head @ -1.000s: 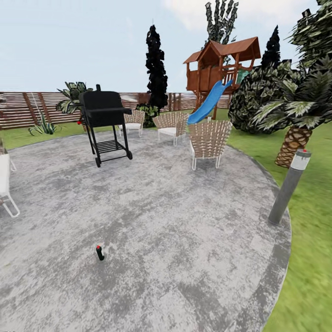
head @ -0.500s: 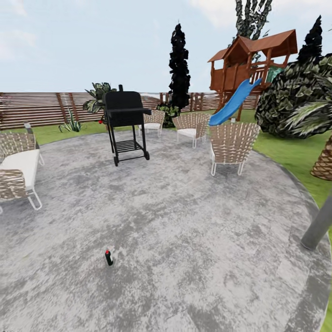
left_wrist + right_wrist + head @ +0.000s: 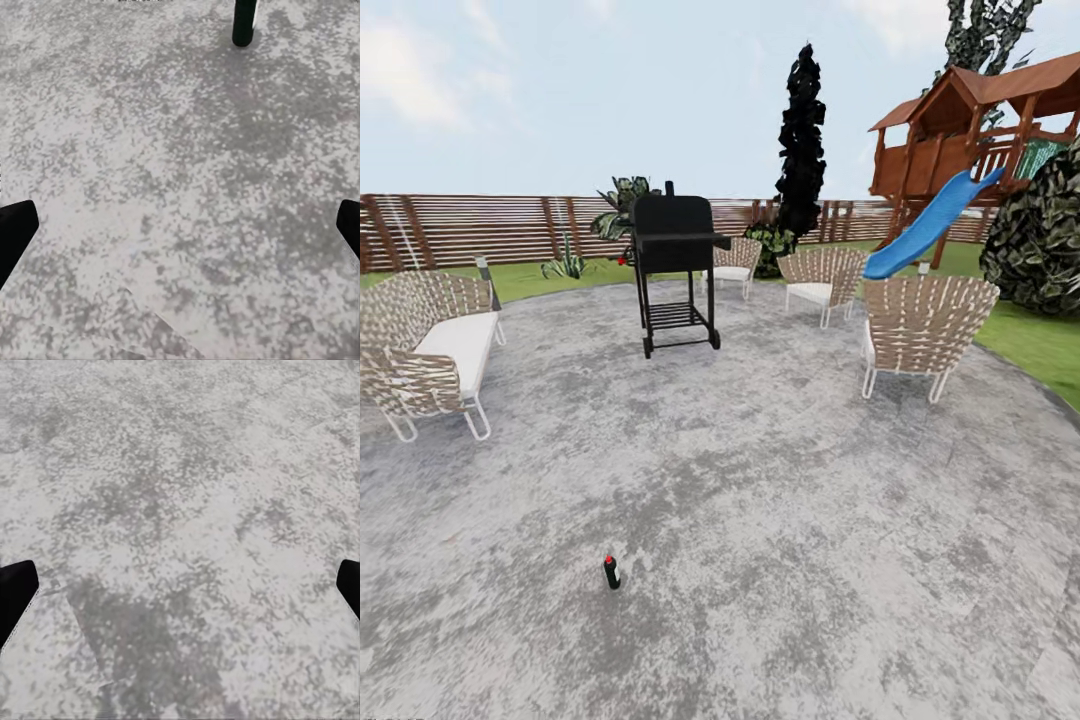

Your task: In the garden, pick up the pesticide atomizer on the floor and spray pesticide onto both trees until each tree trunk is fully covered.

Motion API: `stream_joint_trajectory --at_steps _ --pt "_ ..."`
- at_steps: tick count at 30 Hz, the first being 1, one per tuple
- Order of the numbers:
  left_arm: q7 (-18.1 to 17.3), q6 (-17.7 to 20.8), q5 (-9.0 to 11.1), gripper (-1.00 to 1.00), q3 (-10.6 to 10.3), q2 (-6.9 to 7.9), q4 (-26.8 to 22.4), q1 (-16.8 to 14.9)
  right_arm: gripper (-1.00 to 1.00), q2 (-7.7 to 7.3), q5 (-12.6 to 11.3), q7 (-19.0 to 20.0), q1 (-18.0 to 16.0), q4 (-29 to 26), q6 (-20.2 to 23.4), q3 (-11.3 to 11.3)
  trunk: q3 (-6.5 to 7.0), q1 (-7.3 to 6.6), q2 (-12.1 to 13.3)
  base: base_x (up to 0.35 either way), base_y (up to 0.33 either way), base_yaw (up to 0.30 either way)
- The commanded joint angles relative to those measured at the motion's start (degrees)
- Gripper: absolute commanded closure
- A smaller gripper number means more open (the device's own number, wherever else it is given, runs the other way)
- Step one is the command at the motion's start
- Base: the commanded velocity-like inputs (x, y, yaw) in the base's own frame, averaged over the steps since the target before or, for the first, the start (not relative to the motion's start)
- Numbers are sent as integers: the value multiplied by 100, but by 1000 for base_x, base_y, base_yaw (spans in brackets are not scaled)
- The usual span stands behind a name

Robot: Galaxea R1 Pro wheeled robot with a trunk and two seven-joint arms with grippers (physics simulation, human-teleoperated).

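The pesticide atomizer (image 3: 611,572), a tiny dark bottle with a red spot at its top, stands upright on the grey paved patio (image 3: 780,520), low and left of centre in the head view. In the left wrist view my left gripper (image 3: 180,225) is open, with dark fingertips (image 3: 13,229) at both sides over bare paving. A dark upright stub (image 3: 242,22) stands ahead of it, its top cut off. My right gripper (image 3: 180,585) is open over paving too. The garden's slat fence (image 3: 460,230) and lawn (image 3: 1040,345) ring the patio. Both pale-trunked trees are out of view.
A black grill (image 3: 675,270) stands mid-patio beyond the atomizer. A wicker sofa (image 3: 430,350) is at the left, and wicker chairs (image 3: 920,330) are at the right and back. A wooden playhouse with a blue slide (image 3: 930,225) and a black conifer (image 3: 801,140) stand behind.
The whole head view has swung left. The grey bollard and the palm have left at the right and the sofa has come in. The atomizer stands where it was.
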Motion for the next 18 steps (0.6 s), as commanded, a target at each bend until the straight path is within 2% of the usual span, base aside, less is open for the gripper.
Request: stream_joint_trajectory --at_steps 1,11,18 --pt "8 -19 3 -100 4 -1 6 -5 -100 1 1 3 -2 4 -17 -7 -5 2 -2 257 -171 278" --pt "8 -19 3 -100 9 -1 6 -5 -100 1 1 3 -2 4 -17 -7 -5 2 -2 244 -175 272" --pt "8 -19 3 -100 8 -1 6 -5 -100 1 9 -6 -2 11 -17 -12 -5 2 -2 241 -176 45"
